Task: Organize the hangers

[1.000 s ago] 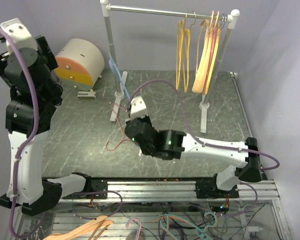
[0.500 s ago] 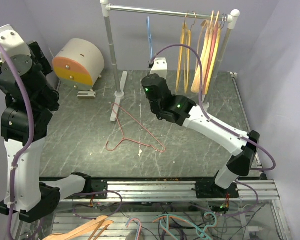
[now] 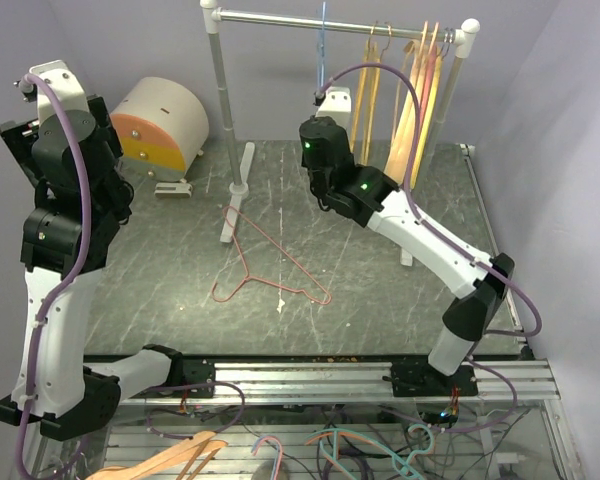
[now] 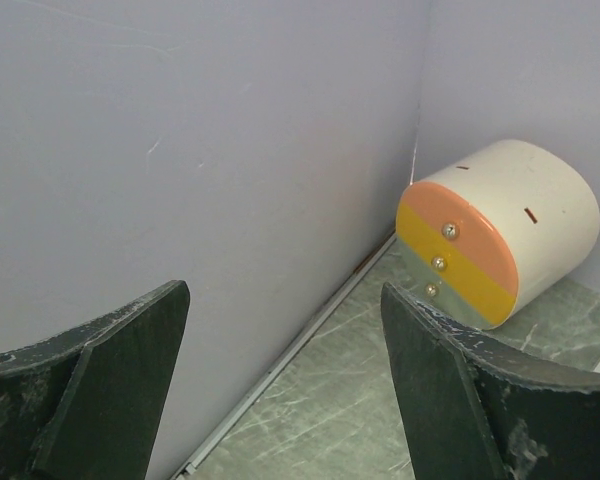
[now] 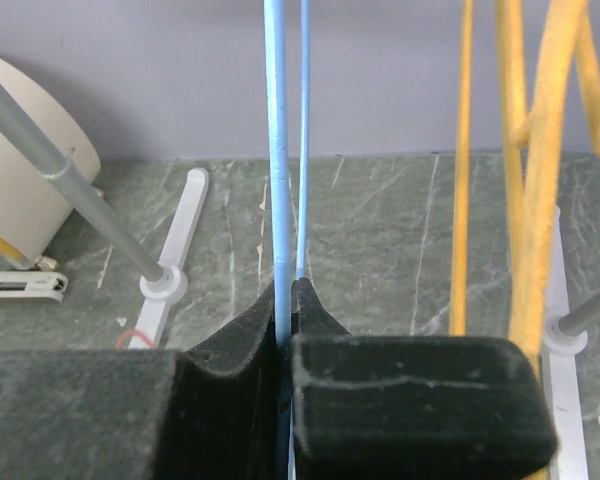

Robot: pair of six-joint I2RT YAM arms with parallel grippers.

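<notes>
My right gripper point(image 5: 292, 285) is shut on a thin blue wire hanger point(image 5: 276, 150), whose wires rise straight up from the jaws. From above, the blue hanger point(image 3: 322, 40) is held up at the metal rail point(image 3: 280, 18); I cannot tell whether its hook rests on the rail. Yellow and orange plastic hangers point(image 3: 365, 90) and a peach and pink group point(image 3: 420, 95) hang at the rail's right end. A red wire hanger point(image 3: 265, 262) lies flat on the table. My left gripper point(image 4: 285, 300) is open, raised at the far left, with only wall and table between its fingers.
A cream drum with an orange and yellow face point(image 3: 160, 125) stands at the back left, near the wall. The rail's white posts and feet point(image 3: 235, 205) stand on the table. More hangers point(image 3: 180, 458) lie below the table's front edge.
My right arm has lifted the blue hanger from low over the table near the red hanger up and back to the rail. The left arm has shifted slightly.
</notes>
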